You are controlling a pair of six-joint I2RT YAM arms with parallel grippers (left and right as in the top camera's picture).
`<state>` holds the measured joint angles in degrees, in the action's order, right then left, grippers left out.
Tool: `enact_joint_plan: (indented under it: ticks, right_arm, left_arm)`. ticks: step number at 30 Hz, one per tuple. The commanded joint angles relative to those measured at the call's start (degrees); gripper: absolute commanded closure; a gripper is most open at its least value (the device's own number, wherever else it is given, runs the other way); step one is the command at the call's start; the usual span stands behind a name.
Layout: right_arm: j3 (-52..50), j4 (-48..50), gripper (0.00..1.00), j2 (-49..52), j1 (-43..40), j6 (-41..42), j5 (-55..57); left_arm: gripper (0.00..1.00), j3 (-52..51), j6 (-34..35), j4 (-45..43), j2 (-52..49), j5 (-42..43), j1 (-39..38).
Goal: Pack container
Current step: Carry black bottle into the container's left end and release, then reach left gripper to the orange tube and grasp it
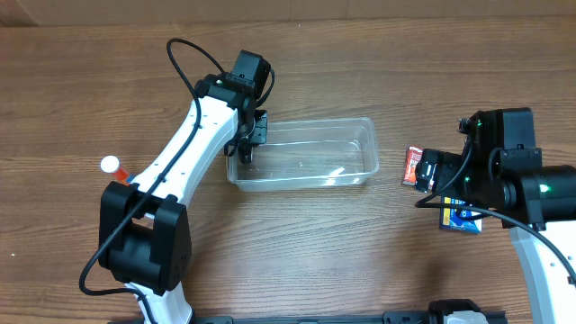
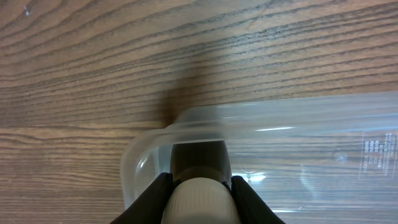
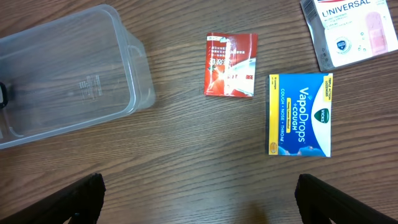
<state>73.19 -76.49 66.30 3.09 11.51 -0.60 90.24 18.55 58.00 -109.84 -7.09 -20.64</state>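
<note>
The left gripper (image 2: 200, 185) is closed on a small bottle (image 2: 198, 208), gripping it at its pale cap. It holds the bottle, seemingly upright, at the left end of the container (image 1: 310, 153), close to the rounded corner and the short wall. Whether the bottle's base touches the container's floor cannot be told. To do this step well, I judge the bottle should go straight down until the base sits flat, a little clear of the corner wall so the fingers do not catch the thin rim as they spread. It should be let go only once it is down, since a narrow bottle dropped on smooth plastic would likely tip and roll. The light container might also slide on the bench (image 1: 297, 261) if nudged. It lies mid-bench, long side running left to right, and looks otherwise bare inside. The right gripper (image 3: 209, 200) hangs wide open, holding nothing, over bare wood just to the right of the container. Near it lie a red packet (image 3: 231, 65), a blue cough-drop box (image 3: 300, 115) and a white box (image 3: 354, 28) cut by the frame edge, all apart from one another. An orange bottle (image 1: 115, 169) with a white cap lies beside the left arm. Nothing lies between these things and the container, though the left arm covers its left end
</note>
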Motion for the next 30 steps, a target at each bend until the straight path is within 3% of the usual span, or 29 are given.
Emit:
enact_joint_plan:
  ticks: [1, 6, 9, 12, 15, 21, 23, 24, 27, 30]
  right_arm:
    - [1.1, 0.1, 0.0, 0.0, 0.2, -0.4, 0.5]
    - [1.0, 0.1, 0.0, 0.0, 0.2, -0.4, 0.5]
    - [1.0, 0.1, 0.0, 0.0, 0.2, -0.4, 0.5]
    - [1.1, 0.1, 0.0, 0.0, 0.2, -0.4, 0.5]
    - [1.0, 0.1, 0.0, 0.0, 0.2, -0.4, 0.5]
    - [1.1, 0.1, 0.0, 0.0, 0.2, -0.4, 0.5]
    - [1.1, 0.1, 0.0, 0.0, 0.2, -0.4, 0.5]
    - [1.0, 0.1, 0.0, 0.0, 0.2, -0.4, 0.5]
    - [1.0, 0.1, 0.0, 0.0, 0.2, -0.4, 0.5]
    - [1.1, 0.1, 0.0, 0.0, 0.2, -0.4, 0.5]
  left_arm:
    - [0.72, -0.2, 1.0, -1.0, -0.6, 1.7, 0.0]
    - [0.75, -0.2, 1.0, -0.7, -5.4, 2.7, 0.0]
    - [0.67, -0.1, 0.9, 0.2, -5.5, 2.7, 0.0]
    - [0.44, -0.1, 0.7, 1.2, -4.4, 2.6, 0.0]
    - [0.37, 0.3, 0.7, 1.3, -1.0, 1.7, 0.0]
    - [0.32, 0.7, -0.8, 1.6, 13.1, -0.2, 0.0]
    - [0.14, 0.7, -0.3, 4.6, 20.2, -4.3, 0.8]
    - [0.0, 0.7, 1.3, 8.0, 24.5, -6.1, 3.0]
    - [0.0, 0.7, 4.2, 17.4, 31.3, -6.6, 13.9]
    - [0.0, 0.6, 3.6, 22.7, 32.7, -4.7, 29.6]
